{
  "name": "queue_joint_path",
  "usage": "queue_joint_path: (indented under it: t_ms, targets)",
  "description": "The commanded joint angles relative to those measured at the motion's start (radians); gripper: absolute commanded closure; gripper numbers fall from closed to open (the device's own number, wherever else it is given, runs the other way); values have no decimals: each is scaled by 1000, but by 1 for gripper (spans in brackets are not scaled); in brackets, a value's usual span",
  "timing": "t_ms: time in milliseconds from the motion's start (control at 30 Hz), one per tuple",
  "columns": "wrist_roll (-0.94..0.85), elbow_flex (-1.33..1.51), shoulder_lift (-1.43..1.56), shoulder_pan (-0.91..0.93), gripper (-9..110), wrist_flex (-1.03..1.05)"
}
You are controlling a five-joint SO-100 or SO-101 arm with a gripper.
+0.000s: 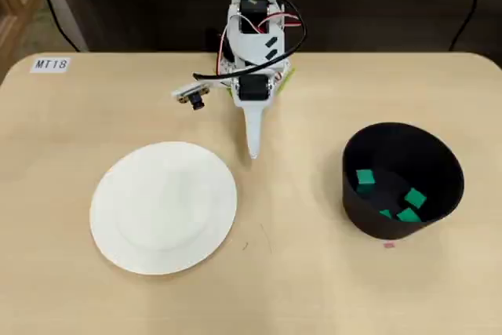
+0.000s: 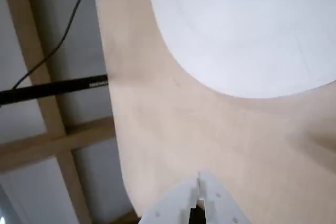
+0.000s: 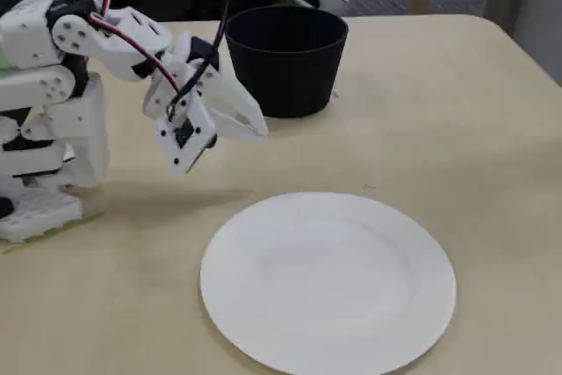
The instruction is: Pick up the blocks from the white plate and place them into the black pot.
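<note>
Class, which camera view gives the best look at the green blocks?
The overhead view: it looks straight down into the black pot, where the green blocks lie on the bottom. The fixed view shows only the pot's outer wall, so the blocks are hidden. The wrist view shows the white plate and table, but no green blocks.

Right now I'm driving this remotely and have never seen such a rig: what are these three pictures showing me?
A small white robot arm stands on a tan table. One camera looks straight down, one rides on the wrist, one watches from the side. The gripper is shut and holds nothing, poised between the plate and the pot. The plate is bare. From above, green blocks lie inside the pot; I count three clearly, with a sliver that may be a fourth. A label reading MT18 sits in a corner.
</note>
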Motion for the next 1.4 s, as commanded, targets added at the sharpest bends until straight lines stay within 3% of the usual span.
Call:
queue_joint_path:
  t_ms: [0,1367]
  targets:
    - [-12,17,8,2,104,-9]
    - [-17,44,9,-9,104,-84]
